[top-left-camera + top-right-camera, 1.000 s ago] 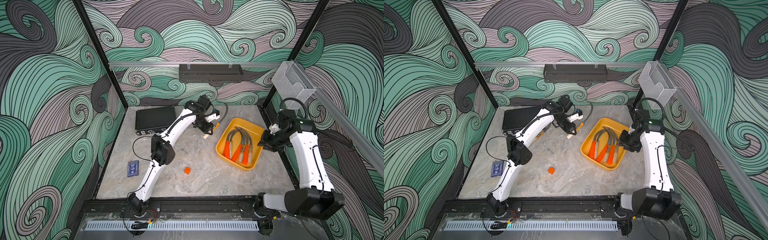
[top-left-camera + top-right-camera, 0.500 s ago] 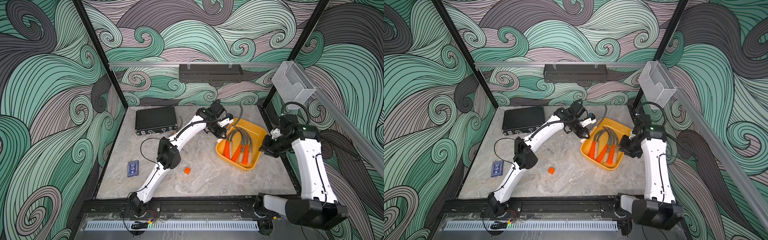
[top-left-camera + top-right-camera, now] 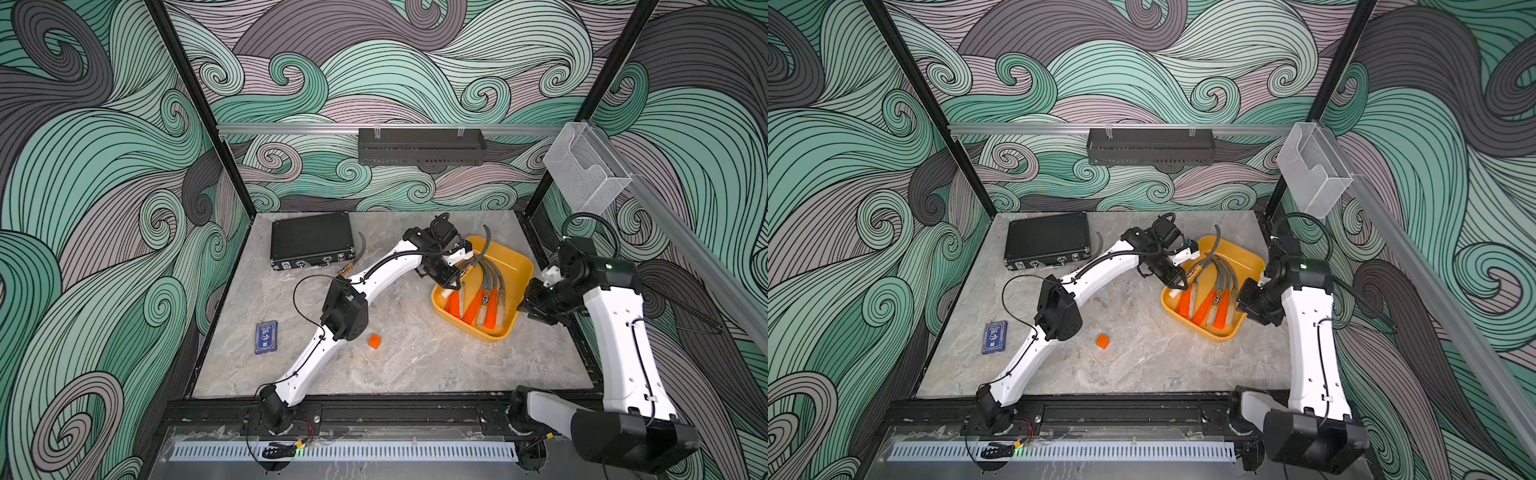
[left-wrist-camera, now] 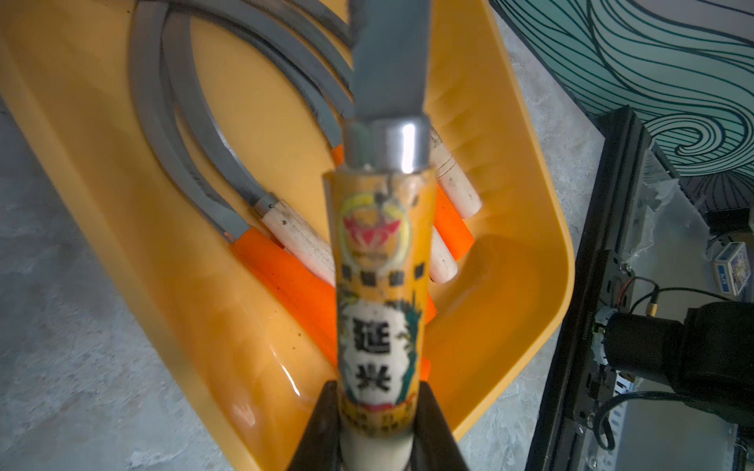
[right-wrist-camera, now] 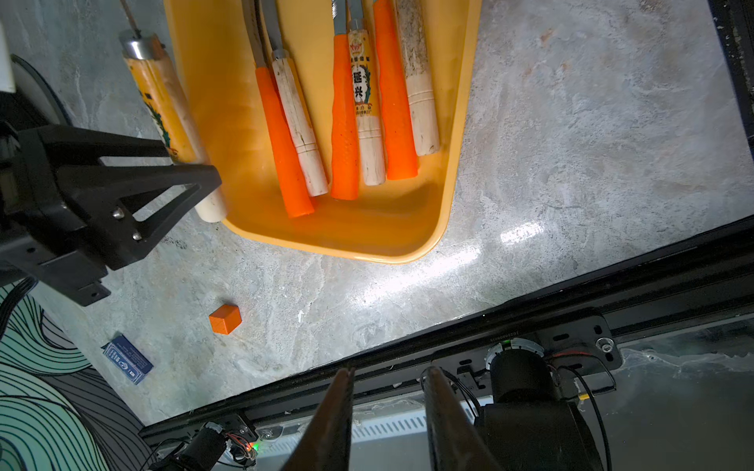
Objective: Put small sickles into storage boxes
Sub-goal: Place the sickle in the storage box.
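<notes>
Six sickles lie in the yellow tray at 2 o'clock; left gripper clenched on a labelled sickle at its 9 o'clock rim, right gripper parted and empty; one more sickle lies by black case, 11 o'clock.

The left claw apparently grips a labelled sickle over the yellow tray holding other sickles.

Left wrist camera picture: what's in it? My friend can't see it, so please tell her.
The left hand pinches the pale end of a labelled sickle, with a yellow tray behind it. Other sickles with orange or pale handles and curved grey blades lie in the tray.
</notes>
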Action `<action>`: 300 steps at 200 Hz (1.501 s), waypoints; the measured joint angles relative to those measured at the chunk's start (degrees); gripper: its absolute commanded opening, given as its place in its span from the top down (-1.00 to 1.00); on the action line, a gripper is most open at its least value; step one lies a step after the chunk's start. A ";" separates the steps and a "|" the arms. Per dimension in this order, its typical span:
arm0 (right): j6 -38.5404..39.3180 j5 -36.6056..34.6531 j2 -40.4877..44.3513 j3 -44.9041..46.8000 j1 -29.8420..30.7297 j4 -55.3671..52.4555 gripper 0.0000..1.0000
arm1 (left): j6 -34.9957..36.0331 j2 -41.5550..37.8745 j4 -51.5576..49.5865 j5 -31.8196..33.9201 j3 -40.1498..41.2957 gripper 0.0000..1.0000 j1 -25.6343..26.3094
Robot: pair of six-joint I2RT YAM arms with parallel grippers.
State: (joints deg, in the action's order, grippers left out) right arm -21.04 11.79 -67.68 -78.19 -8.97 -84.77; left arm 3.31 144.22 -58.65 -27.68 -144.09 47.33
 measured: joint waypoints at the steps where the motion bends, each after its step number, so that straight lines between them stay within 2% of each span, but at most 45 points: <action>1: -0.02 0.00 0.02 0.02 0.00 0.00 0.35 | 0.00 0.04 0.02 -0.07 0.00 0.94 0.00; 123: -0.17 0.76 1.14 2.40 0.00 -0.22 0.35 | 1.01 3.87 -0.24 -2.27 0.11 0.88 1.31; 211: 0.74 1.97 1.62 3.78 0.00 -0.28 0.34 | 3.19 6.34 -0.83 0.24 0.11 0.83 3.02; 246: 0.90 2.34 1.77 3.89 0.00 -0.28 0.33 | 3.74 6.34 -0.90 0.79 0.11 0.68 3.06; 290: 0.90 2.56 2.19 4.42 0.00 -0.28 0.32 | 3.96 6.34 -1.18 1.90 0.11 0.32 3.08; 300: 0.90 2.60 2.19 4.52 0.00 -0.28 0.31 | 4.04 6.34 -1.16 1.97 0.09 0.18 3.10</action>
State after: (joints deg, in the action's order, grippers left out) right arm -20.14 14.39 -65.49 -73.67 -8.97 -85.06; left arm 7.35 150.56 -59.81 -25.71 -144.00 50.43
